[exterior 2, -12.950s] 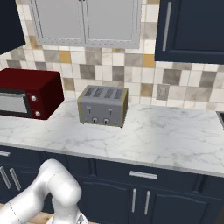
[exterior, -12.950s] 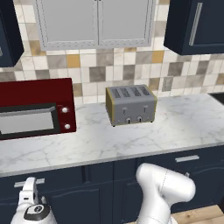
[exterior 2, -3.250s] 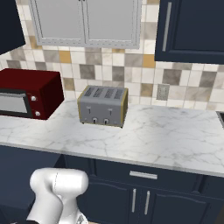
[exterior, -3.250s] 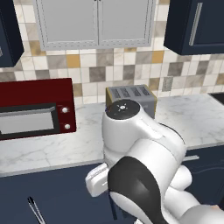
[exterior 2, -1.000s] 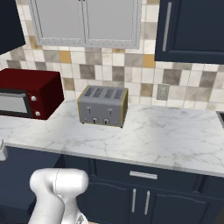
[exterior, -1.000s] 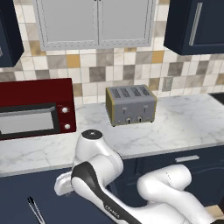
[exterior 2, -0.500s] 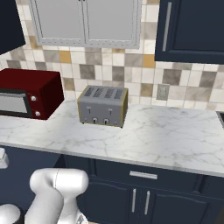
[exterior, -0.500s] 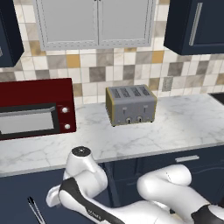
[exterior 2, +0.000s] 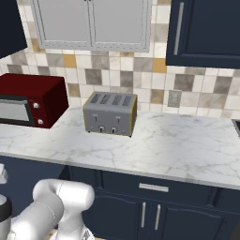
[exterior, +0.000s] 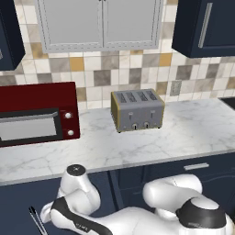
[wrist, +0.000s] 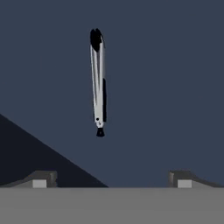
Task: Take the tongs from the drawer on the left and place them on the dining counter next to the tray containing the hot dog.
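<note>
Tongs [wrist: 98, 83] dead ahead of you, lying on the navy floor of the open drawer [wrist: 166, 87]. Your arm has swung down low from its raised pose; jaws spread fully wide, holding nothing, well short of the tongs. Line up and descend.

Drawer [wrist: 166, 87]: navy floor, flat and bare around the tongs [wrist: 98, 83], which lie alone in it; free room on every side of them. A darker wedge, wall or shadow, cuts across one corner in the hand view, well apart from the tongs.

Gripper [wrist: 109, 180]: jaws spread wide, tips apart from the tongs, nothing between them.

Approach, left base view: the arm's own white wrist [exterior: 75, 195] bulks just beside the tongs' end.

Worktop [exterior: 183, 133]: marble, with red microwave [exterior: 36, 114] at left and toaster [exterior: 137, 109] at middle; open stretch to the toaster's right. Wall cabinets [exterior: 98, 23] overhang.
</note>
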